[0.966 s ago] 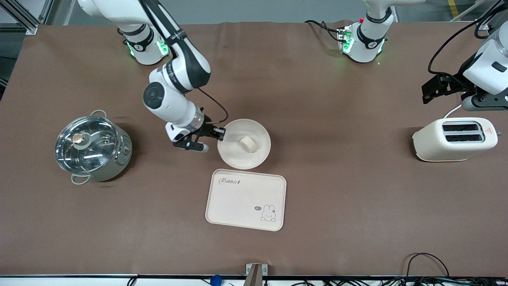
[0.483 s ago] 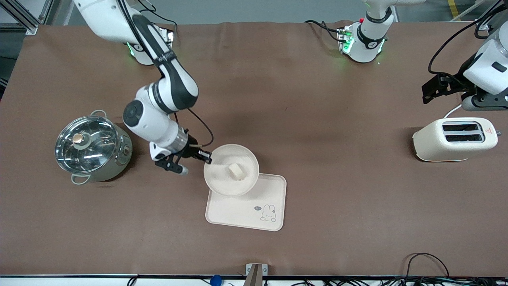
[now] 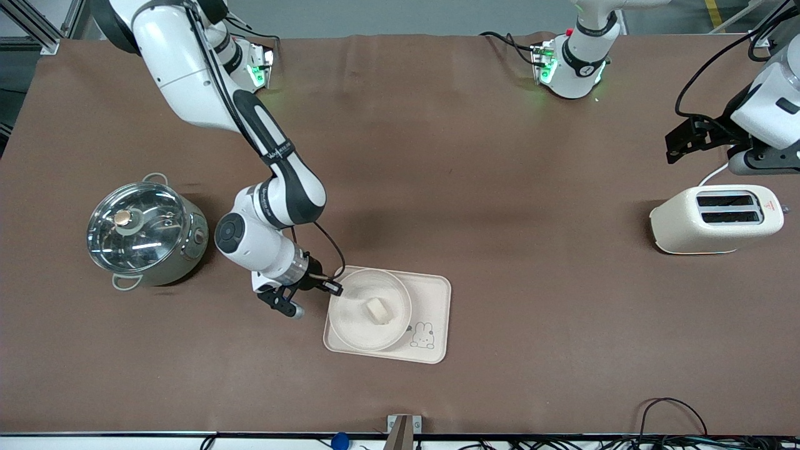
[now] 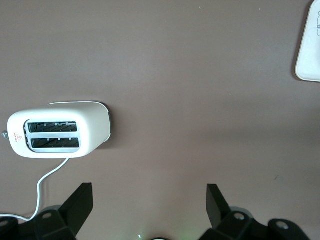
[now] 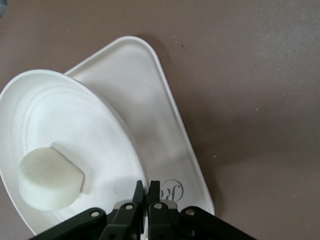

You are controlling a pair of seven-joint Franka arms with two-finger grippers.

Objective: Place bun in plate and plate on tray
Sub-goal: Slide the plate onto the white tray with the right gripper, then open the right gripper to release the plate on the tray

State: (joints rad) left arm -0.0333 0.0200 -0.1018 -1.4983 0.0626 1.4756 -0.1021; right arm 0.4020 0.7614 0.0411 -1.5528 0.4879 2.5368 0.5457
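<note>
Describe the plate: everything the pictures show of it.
The plate is round, shallow and cream-white, plain, with a raised rim and faint rings inside; it looks matte, like plastic or ceramic. It is over the tray, covering most of the end nearer the pot; whether it rests flat cannot be told. The bun lies in it, near the middle. The right gripper pinches its rim on the pot's side, jaws shut on the edge, as the right wrist view shows.

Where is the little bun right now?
In the front view, the bun sits in the plate, held at its rim by the right gripper over the tray.
</note>
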